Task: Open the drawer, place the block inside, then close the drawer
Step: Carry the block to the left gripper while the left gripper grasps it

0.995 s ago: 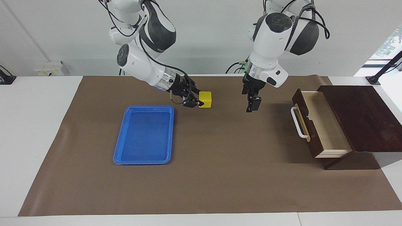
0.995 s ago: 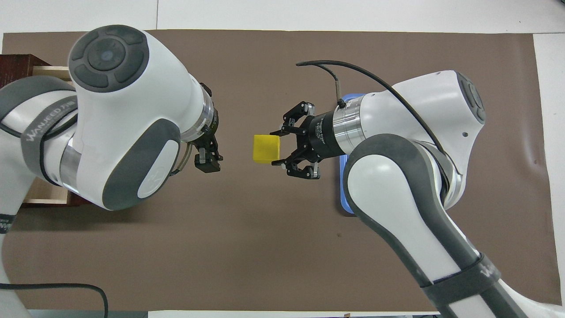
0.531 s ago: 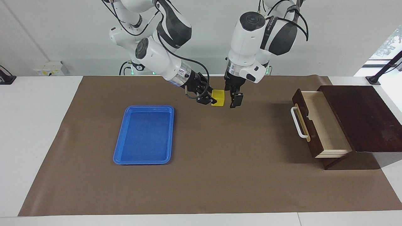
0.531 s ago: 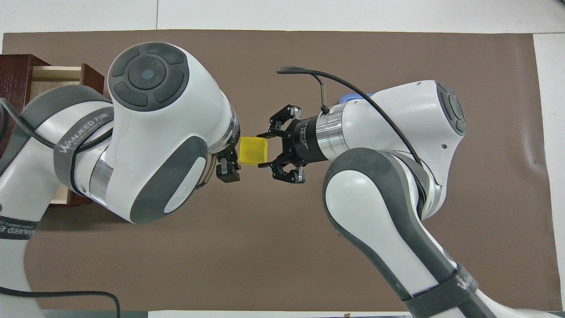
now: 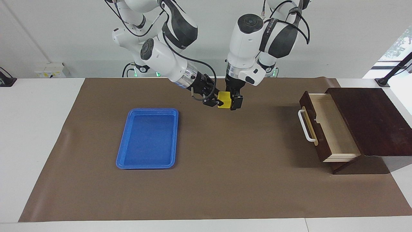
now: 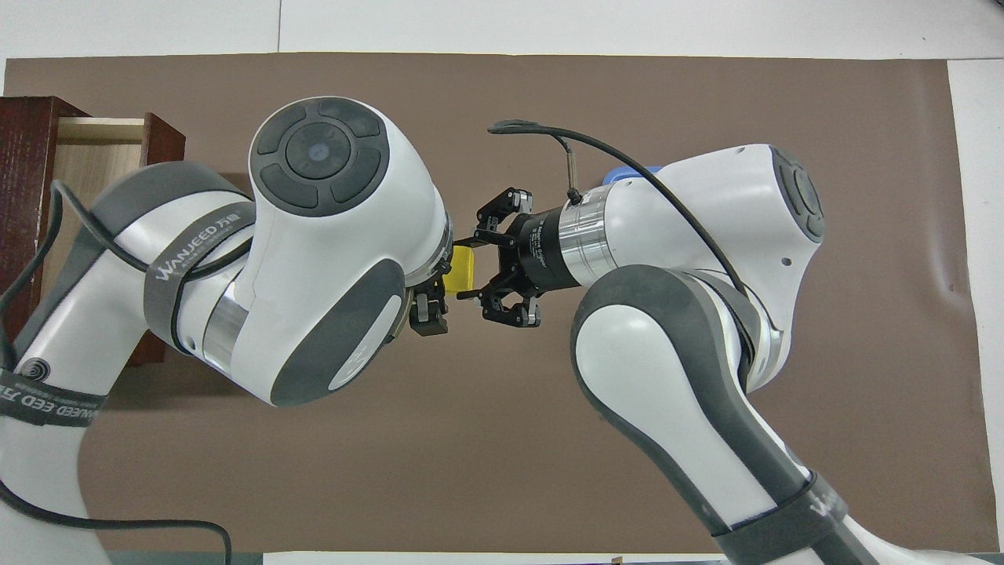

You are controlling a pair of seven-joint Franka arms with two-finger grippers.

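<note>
Mid-air handover: right gripper [image 5: 216, 102] fingers pinch the block [image 5: 224, 99]; left gripper [image 5: 235, 102] fingers straddle it, whether clamped I cannot tell. It should clamp firmly before any release, drawer [image 5: 325, 126] open.

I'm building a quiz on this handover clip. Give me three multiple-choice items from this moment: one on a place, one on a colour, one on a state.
1. Where is the block?
A. in the drawer
B. in the tray
C. in the air between both grippers

2. What colour is the tray?
A. blue
B. red
C. green

3. How does the drawer stand?
A. shut
B. pulled open
C. lifted out

C: the right gripper holds it, with the left gripper at it.
A: its rim and floor are blue.
B: its pale inside shows.
</note>
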